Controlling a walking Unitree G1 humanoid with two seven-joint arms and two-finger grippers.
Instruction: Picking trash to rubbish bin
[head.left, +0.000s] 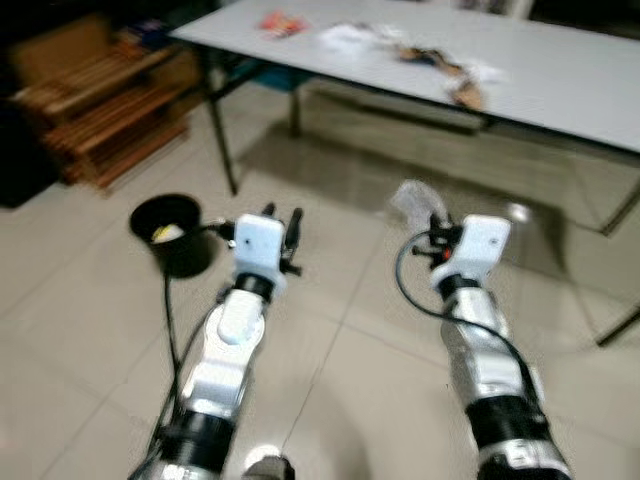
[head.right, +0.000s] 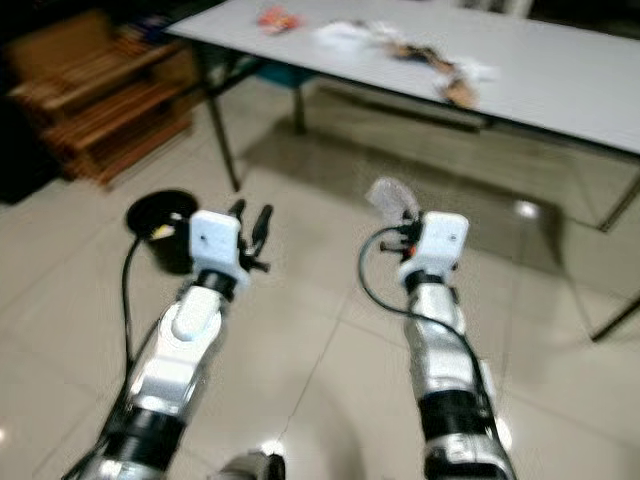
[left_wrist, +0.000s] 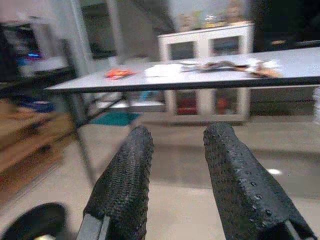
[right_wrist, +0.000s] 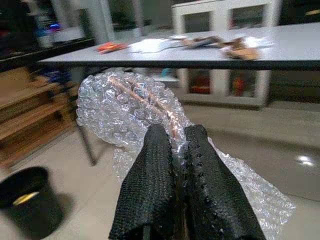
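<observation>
Bubble wrap (right_wrist: 150, 110) sat pinched between the closed fingers of the right gripper (right_wrist: 175, 150), above the floor, right of the black bin (head.left: 170, 232). The left gripper (left_wrist: 175, 165) stood open, empty.

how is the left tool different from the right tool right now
The left tool is open and holds nothing; the right tool is shut on a crumpled clear bubble wrap sheet. The left tool is nearer the round black rubbish bin than the right tool. Both have textured black fingers and are raised over the tiled floor.

Silver arms, white wrist housings, black cables, black dimpled jaws.
</observation>
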